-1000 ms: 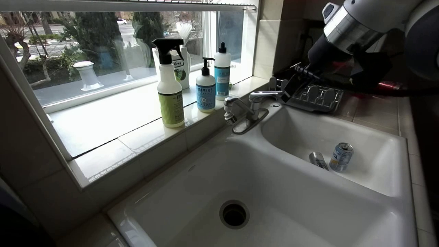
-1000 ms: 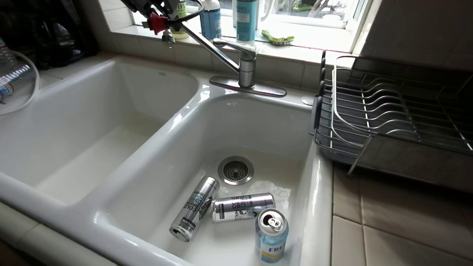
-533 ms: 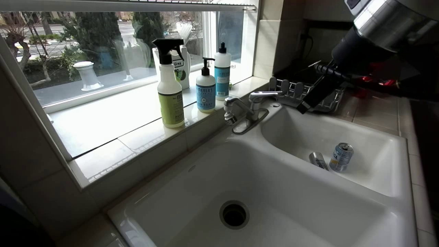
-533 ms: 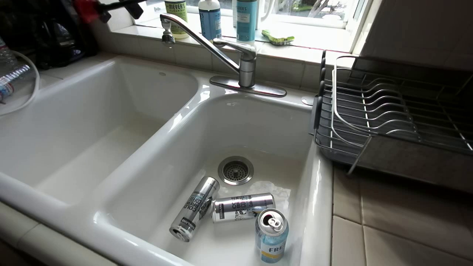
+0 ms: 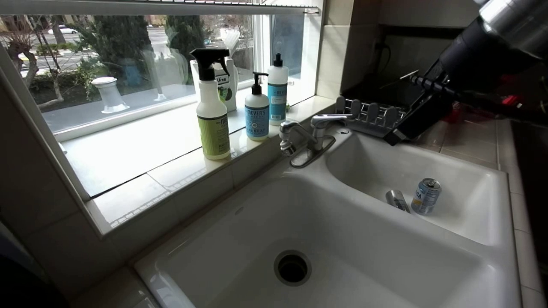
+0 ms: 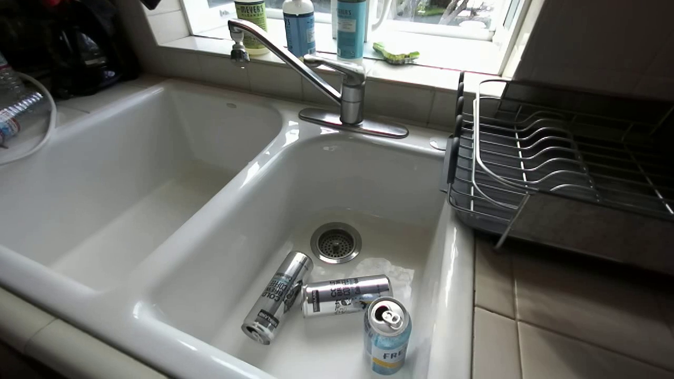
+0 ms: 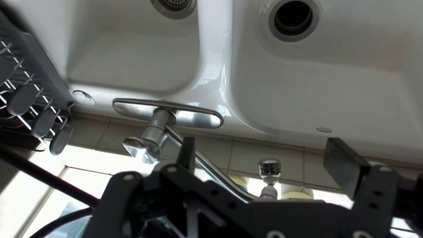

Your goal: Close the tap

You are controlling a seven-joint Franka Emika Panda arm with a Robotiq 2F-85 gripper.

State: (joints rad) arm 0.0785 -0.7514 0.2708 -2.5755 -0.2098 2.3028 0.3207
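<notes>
Lining sill [image 6: 453, 52] behind tap [image 6: 352, 97], bottles [image 5: 257, 116], perhaps sponge [image 6: 396, 55]

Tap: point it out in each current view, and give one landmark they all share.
In an exterior view: tap just right of centre, rack at its right.
In an exterior view: tap in the upper middle, rack at its right.
In the wrist view: tap mostly left of centre, rack at its left.
Shared landmark: the rack, visible in all three.
</notes>
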